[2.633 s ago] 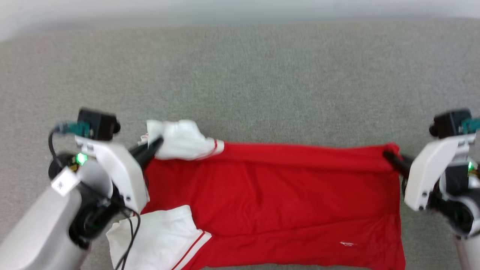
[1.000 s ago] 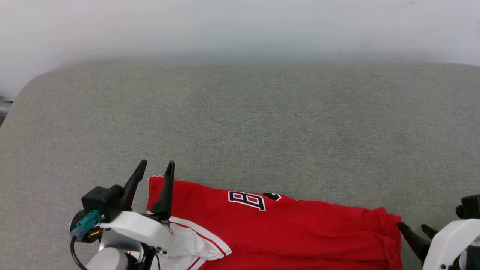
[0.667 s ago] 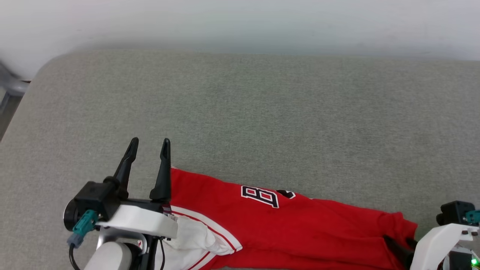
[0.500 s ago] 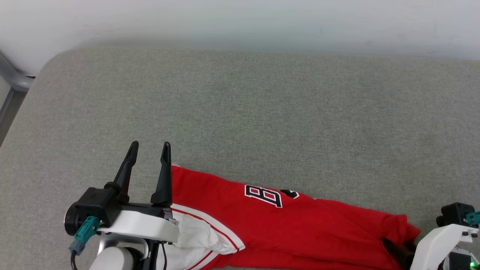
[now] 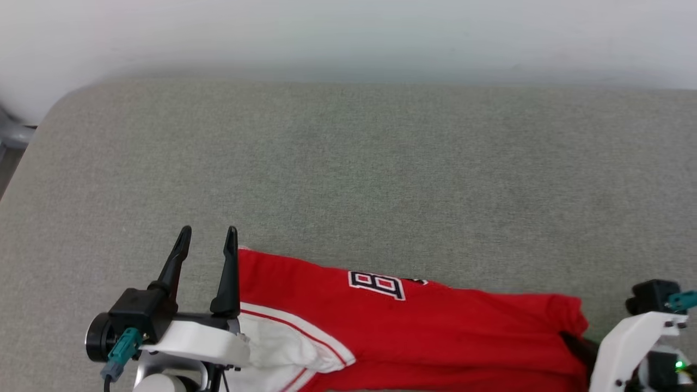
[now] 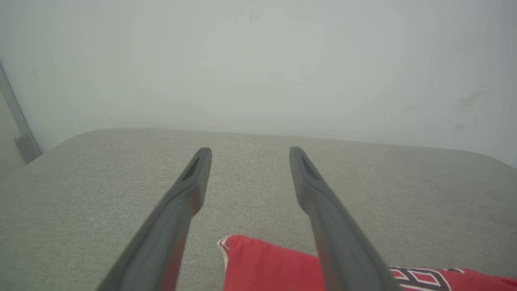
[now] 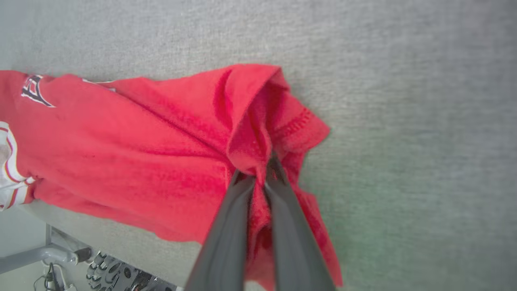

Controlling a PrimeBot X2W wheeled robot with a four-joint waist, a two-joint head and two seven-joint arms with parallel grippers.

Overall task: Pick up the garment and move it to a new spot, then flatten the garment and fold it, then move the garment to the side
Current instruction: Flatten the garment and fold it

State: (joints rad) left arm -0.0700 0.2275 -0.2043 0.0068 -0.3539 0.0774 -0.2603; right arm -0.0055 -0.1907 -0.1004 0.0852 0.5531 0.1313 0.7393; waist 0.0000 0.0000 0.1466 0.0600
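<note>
This looks like a robot lab or test room rather than a home: a wide table point(image 5: 348, 163) covered in plain grey cloth, with rounded corners, stands against a bare pale wall point(image 5: 348, 32). A grey metal frame point(image 7: 28, 254) and loose cables point(image 7: 50, 279) show below the table's edge. The left gripper point(image 5: 209, 230) carries an exposed teal plug point(image 5: 121, 348).

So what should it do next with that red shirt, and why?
Probably fold the held right end of the shirt leftward with the right gripper. The right gripper has its jaws shut on the bunched red hem, while the left jaws stand open by the shirt's left end, holding nothing.
</note>
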